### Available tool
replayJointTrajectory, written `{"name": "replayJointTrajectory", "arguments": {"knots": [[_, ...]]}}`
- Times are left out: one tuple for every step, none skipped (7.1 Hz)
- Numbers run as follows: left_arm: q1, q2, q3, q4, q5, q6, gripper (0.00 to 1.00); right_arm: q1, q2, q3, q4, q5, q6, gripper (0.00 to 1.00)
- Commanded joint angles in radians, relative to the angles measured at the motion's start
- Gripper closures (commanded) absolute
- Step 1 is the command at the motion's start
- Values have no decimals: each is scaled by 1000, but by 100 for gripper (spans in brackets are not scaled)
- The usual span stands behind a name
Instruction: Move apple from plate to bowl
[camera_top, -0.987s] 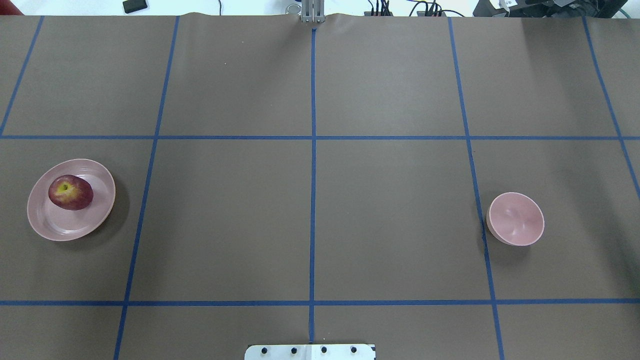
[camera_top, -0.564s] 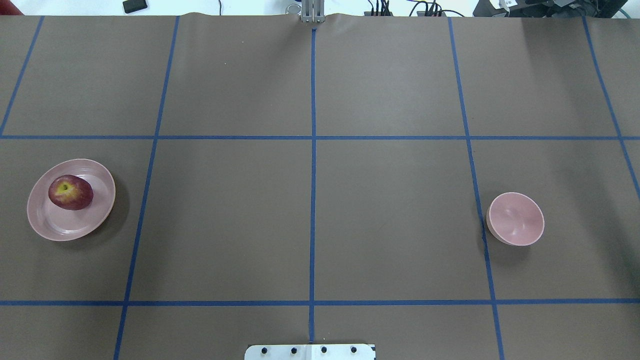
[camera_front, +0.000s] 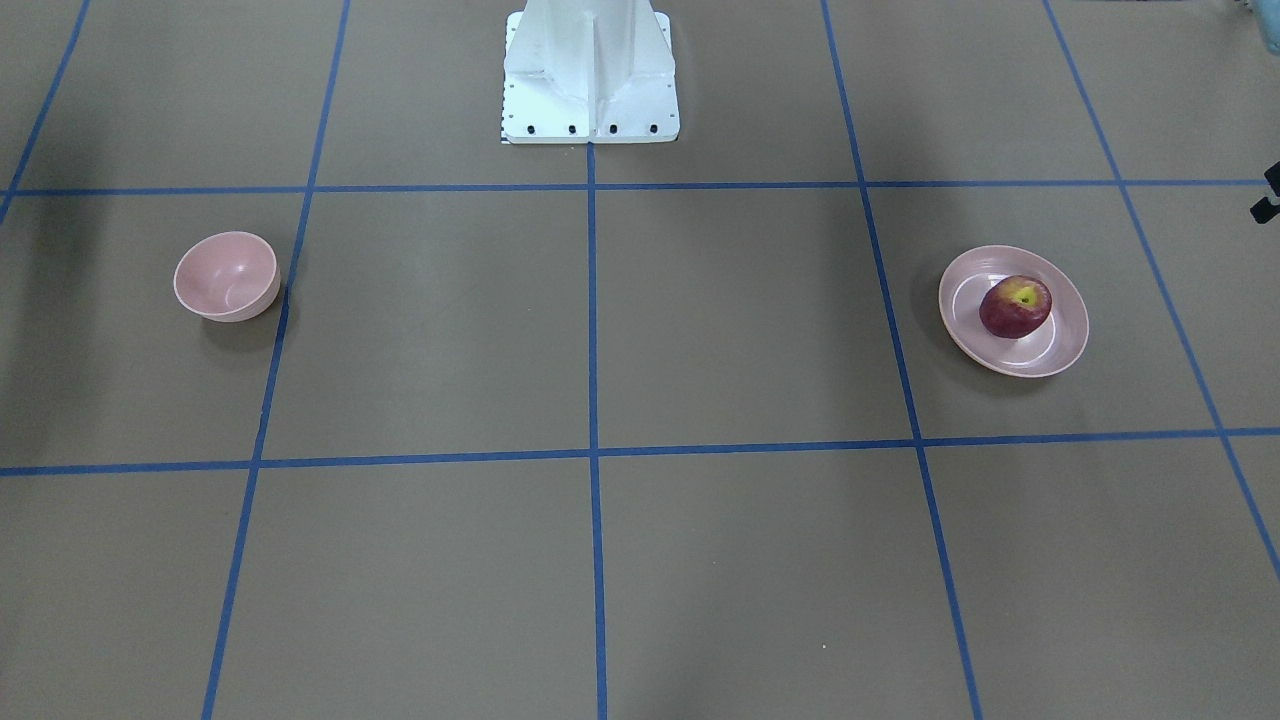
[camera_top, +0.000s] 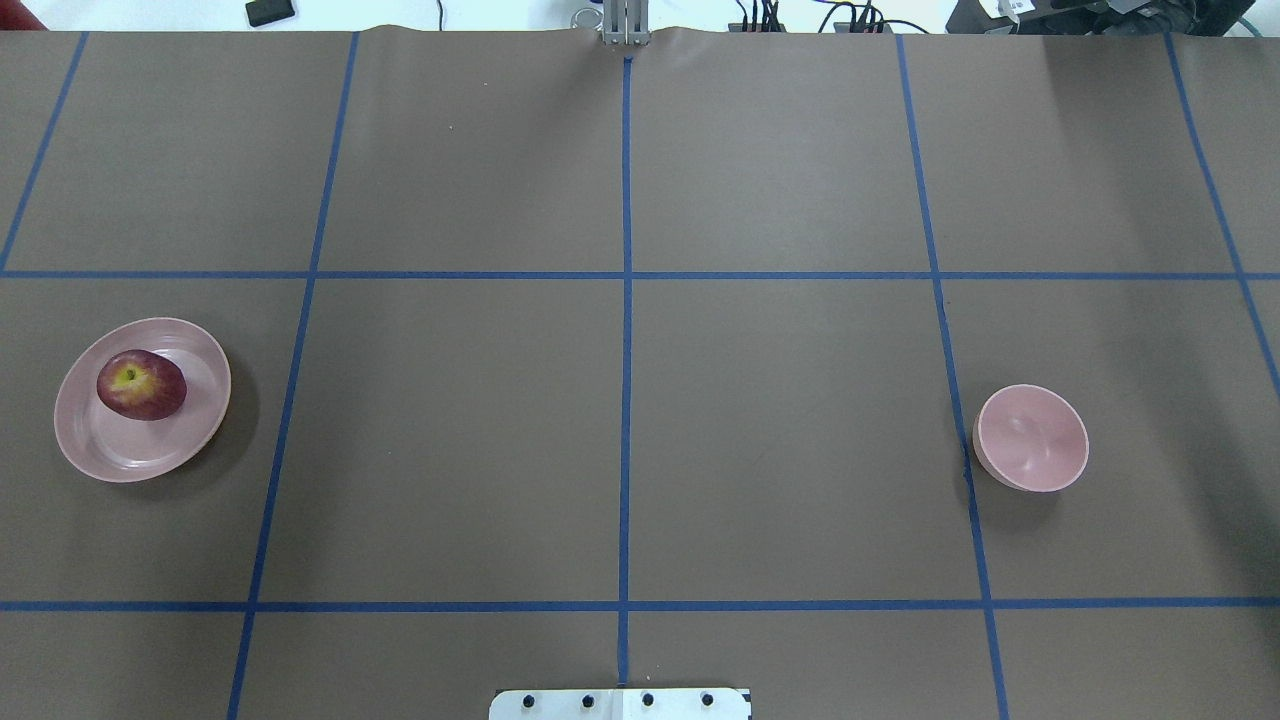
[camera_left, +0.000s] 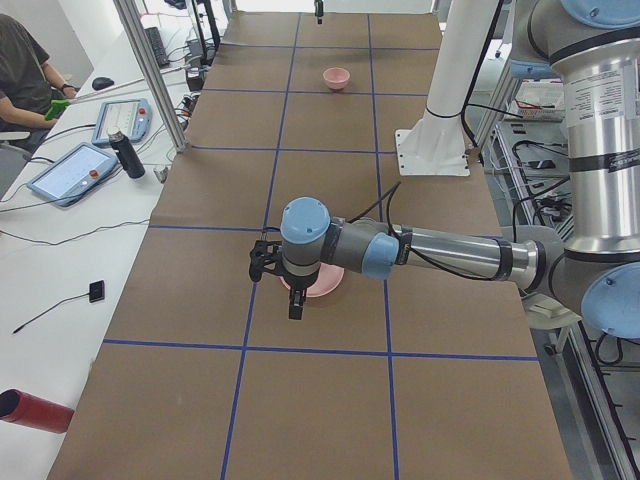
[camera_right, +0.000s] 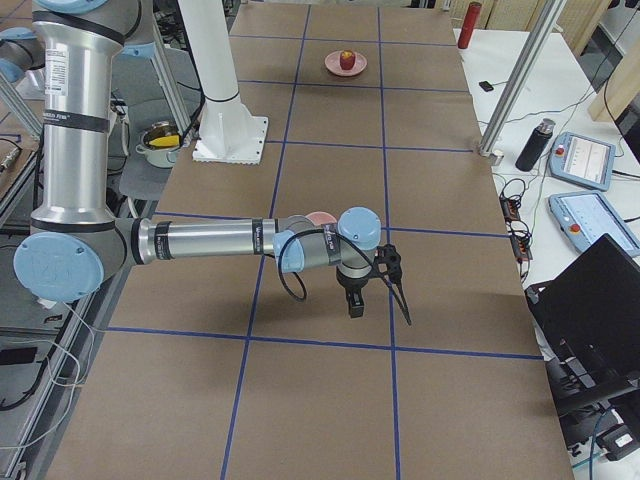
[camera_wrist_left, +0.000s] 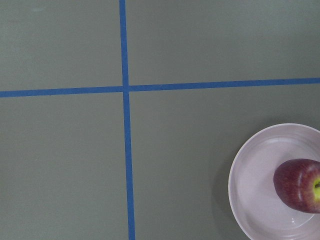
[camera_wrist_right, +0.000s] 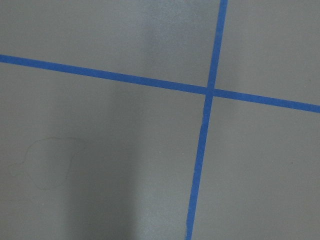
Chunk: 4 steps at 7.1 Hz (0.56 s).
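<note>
I see nothing moved since earlier: apple (camera_top: 141, 384) on plate (camera_top: 105, 452), desk (camera_top: 450, 450) left edge | bowl (camera_top: 1031, 437) near right edge | left fingers (camera_left: 296, 304), right fingers (camera_right: 352, 301): open.

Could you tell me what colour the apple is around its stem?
Yellow-green; the apple is dark red elsewhere. Clearest in the front-facing view.

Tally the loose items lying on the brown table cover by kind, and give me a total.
apple: 1, dark red, lying on the plate
plate: 1, pink, wide and shallow
bowl: 1, pink, small and deep, with nothing in it
Total: 3
</note>
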Motion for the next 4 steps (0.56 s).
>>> {"name": "replayJointTrajectory", "arguments": {"knots": [[1,0,-1,-31,0,-5,2,-96,-4,23,132,39,169,0],[-1,0,-5,-36,-2,-10,2,-165,-17,25,252,39,312,0],[1,0,-8,-39,-2,-10,2,-261,-18,25,343,27,506,0],[2,0,2,-73,0,-3,2,-318,-19,26,447,21,631,0]]}}
